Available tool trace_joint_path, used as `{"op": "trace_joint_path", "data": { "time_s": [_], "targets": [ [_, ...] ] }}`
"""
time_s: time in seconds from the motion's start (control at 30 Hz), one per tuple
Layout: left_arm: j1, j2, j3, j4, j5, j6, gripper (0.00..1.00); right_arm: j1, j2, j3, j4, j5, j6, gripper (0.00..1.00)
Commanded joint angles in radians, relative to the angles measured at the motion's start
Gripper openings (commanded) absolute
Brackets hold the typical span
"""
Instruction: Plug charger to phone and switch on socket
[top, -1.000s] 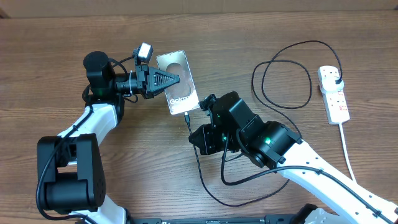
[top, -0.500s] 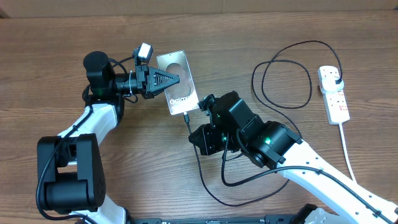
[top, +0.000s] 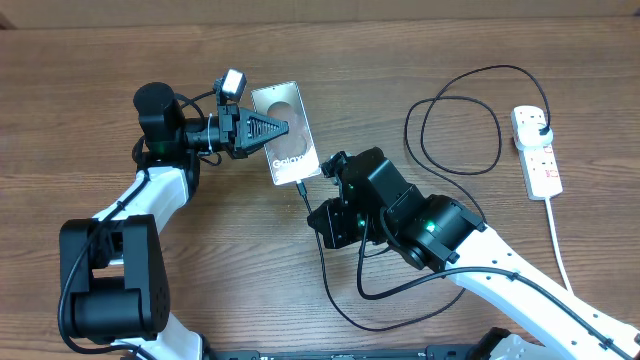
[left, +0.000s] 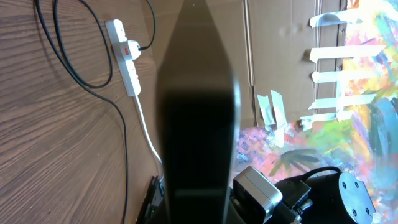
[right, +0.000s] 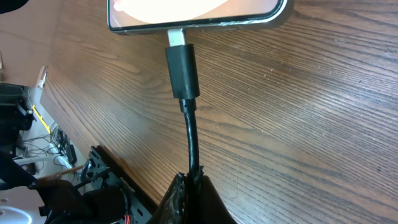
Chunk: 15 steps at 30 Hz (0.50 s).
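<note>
The phone (top: 285, 132) is held tilted off the table, its "Galaxy" text face up. My left gripper (top: 270, 130) is shut on the phone's left edge. In the left wrist view the phone fills the middle as a dark shape, seen edge-on. The charger cable (top: 460, 115) loops to its white plug (top: 543, 129) in the socket strip (top: 537, 152). My right gripper (top: 313, 213) is shut on the cable just behind the connector. In the right wrist view the connector (right: 181, 68) has its silver tip at the port in the phone's (right: 193, 12) bottom edge, above my right gripper (right: 191, 182).
The socket strip's white cord (top: 560, 250) runs toward the front right. The strip (left: 124, 53) and black cable (left: 74, 62) also show in the left wrist view. Slack cable (top: 345, 310) curls on the wooden table in front of the right arm.
</note>
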Motion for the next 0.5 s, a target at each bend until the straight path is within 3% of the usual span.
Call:
{"op": "trace_joint_path", "data": {
  "time_s": [0.0,0.3,0.47],
  "targets": [
    [-0.001,0.003,0.007,0.007,0.034,0.01,0.04,0.0,-0.008,0.037,0.024,0.025,-0.012,0.04],
    [-0.001,0.003,0.007,0.007,0.046,0.017,0.04,0.0,-0.008,0.043,0.099,0.027,-0.02,0.04],
    [-0.001,0.003,0.007,0.007,0.046,0.027,0.04,0.0,-0.008,0.043,0.092,0.122,-0.081,0.06]
  ]
}}
